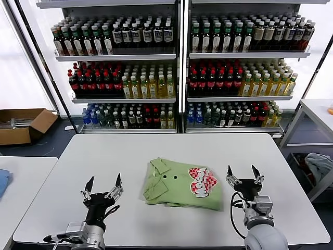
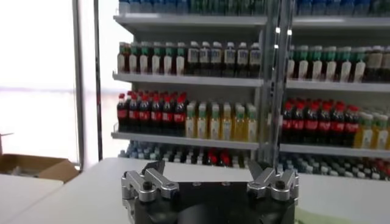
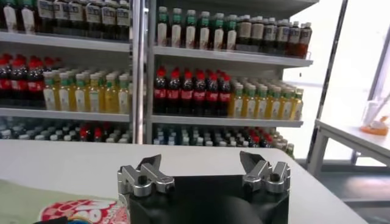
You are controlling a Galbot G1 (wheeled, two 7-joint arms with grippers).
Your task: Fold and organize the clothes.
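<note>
Currently the green polo shirt (image 1: 182, 184) lies folded on the white table (image 1: 104, 156), between the two grippers and touching neither. Its collar side faces the left gripper (image 1: 104, 188); its checkered print lies nearer the right gripper (image 1: 242, 175). Both grippers hover over the table with fingers spread wide, holding nothing. Shelves of bottles (image 1: 177, 67) stand beyond them.
</note>
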